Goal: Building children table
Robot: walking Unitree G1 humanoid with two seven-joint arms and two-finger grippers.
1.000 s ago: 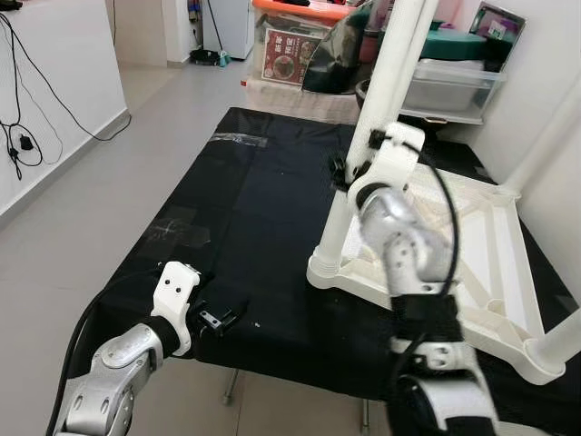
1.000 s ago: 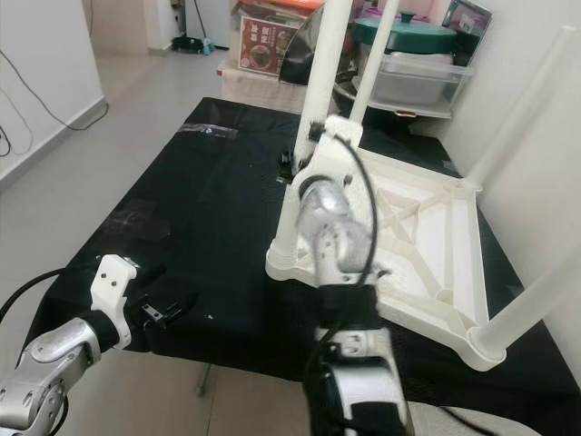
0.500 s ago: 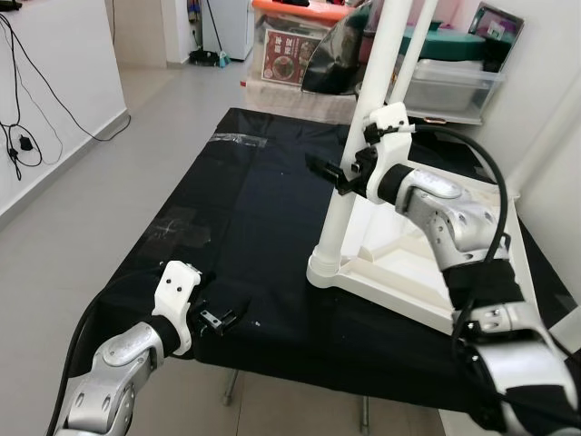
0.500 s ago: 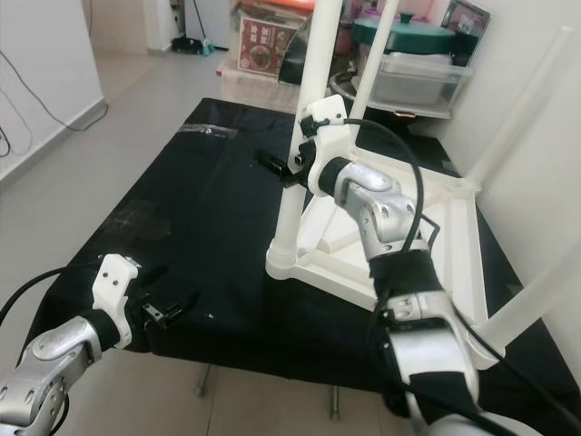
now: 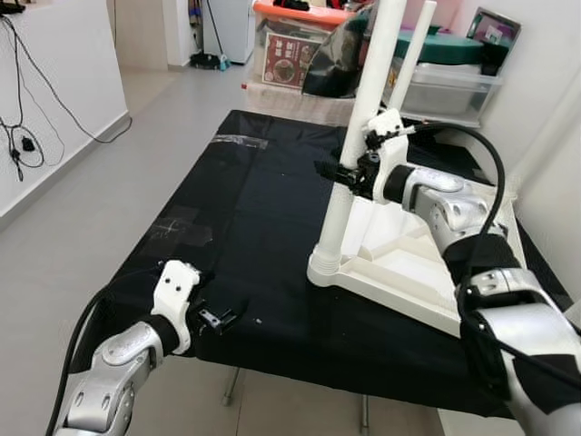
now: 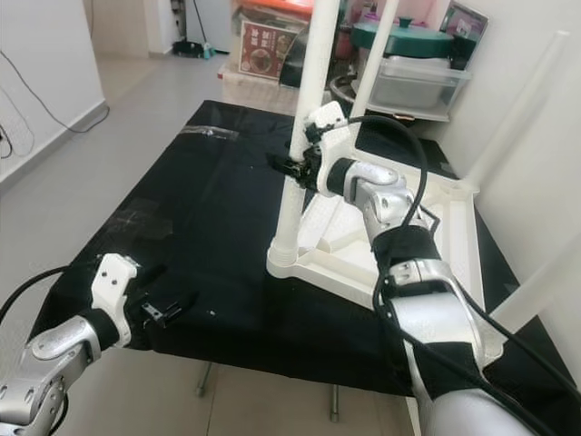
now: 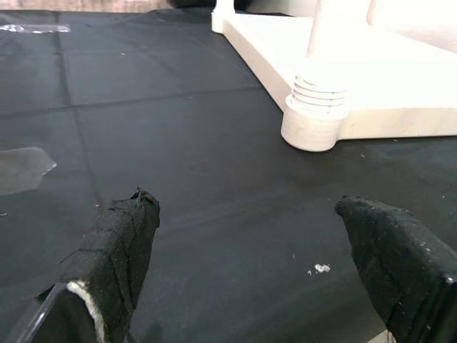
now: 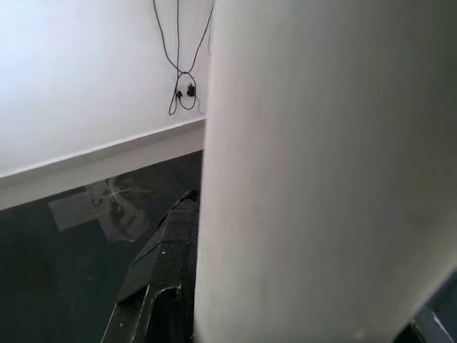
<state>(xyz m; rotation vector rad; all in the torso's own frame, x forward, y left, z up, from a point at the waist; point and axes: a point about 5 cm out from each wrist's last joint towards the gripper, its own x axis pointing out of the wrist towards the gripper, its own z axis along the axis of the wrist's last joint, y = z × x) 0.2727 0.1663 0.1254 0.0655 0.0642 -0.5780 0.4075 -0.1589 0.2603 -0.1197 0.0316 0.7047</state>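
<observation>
Black work surface (image 5: 245,218) holds upturned white table (image 5: 436,272). Right gripper (image 5: 349,174) fingers straddle near leg (image 5: 349,173), grip unclear; careless twist could cross-thread it. Left gripper (image 5: 218,318) spread, idle, well apart from leg.

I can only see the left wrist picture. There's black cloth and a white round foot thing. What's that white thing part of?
Observer: It's the bottom of a table leg screwed into an upside-down white children's table lying on the black cloth.
Operator: Is the other arm doing anything?
Observer: Yes. The right gripper is at that same leg, partway up, with its black fingers around the leg.
Operator: Are there more legs sticking up?
Observer: Another white leg stands further back on the table.
Operator: And where's my arm?
Observer: The left gripper rests open at the near edge of the cloth, apart from the table.
</observation>
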